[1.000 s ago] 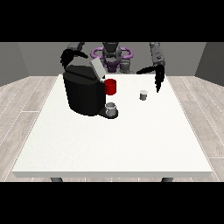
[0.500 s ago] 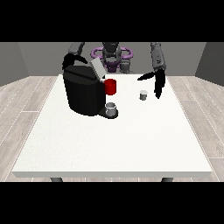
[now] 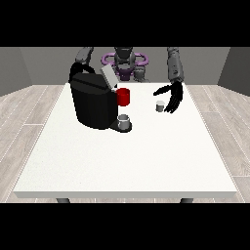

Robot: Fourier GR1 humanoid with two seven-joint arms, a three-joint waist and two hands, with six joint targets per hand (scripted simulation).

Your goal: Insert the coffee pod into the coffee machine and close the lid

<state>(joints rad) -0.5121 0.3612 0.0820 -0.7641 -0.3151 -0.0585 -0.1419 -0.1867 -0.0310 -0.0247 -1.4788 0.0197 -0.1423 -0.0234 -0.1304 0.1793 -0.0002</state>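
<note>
Coffee machine [image 3: 93,105] sits left on the table [image 3: 127,161], lid [image 3: 108,77] up. The hand at the view's left [image 3: 75,69] is behind it, fingers unreadable. Coffee pod [image 3: 159,106] stands right of the machine; the hand at the view's right [image 3: 172,97] is beside it, fingers spread. Risk: knocking the pod over while closing.

Even, soft light across the whole front view, nothing harsh.

The white table [image 3: 127,161] is the brightest thing here, lit flat from above with no glare or hot spot on it. Shadows are faint: only a slight darkening under the black coffee machine [image 3: 93,105] and beneath the table's front edge. The machine itself reads almost solid black, its surface detail lost in the dark tone. The grey walls [image 3: 44,66] sit dimmer than the wood floor [image 3: 24,122]. Straight edges stay straight right out to the sides; focus looks uniform from front to back.
</note>
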